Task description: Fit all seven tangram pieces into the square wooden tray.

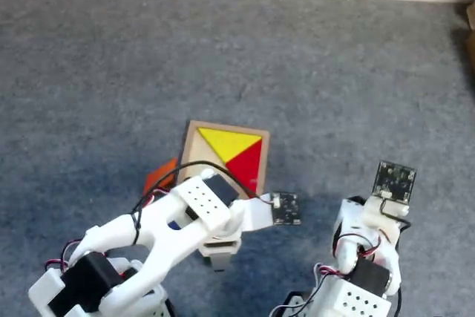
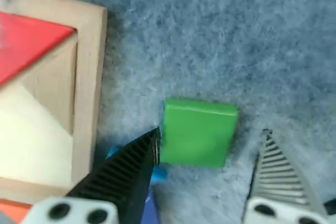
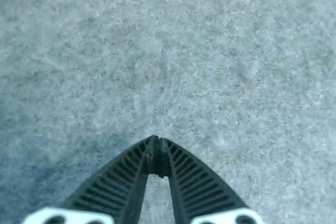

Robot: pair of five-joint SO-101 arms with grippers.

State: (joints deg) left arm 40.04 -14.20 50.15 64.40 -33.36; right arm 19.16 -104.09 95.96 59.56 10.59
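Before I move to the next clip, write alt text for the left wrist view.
The open left gripper straddles a green square piece lying on grey carpet, its dark finger at the square's edge. Beside it, the wooden tray holds a red triangle.

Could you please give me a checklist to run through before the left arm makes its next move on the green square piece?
1. Left claw open, one finger either side of the green square piece: ok.
2. Green piece lying flat on the grey carpet, outside the square wooden tray: ok.
3. Black finger clear of the blue piece: cannot tell, it lies partly hidden beside that finger.
4. Bare wood free in the tray beside the red triangle: ok.
5. Right claw shut over bare carpet, away from the tray: ok.
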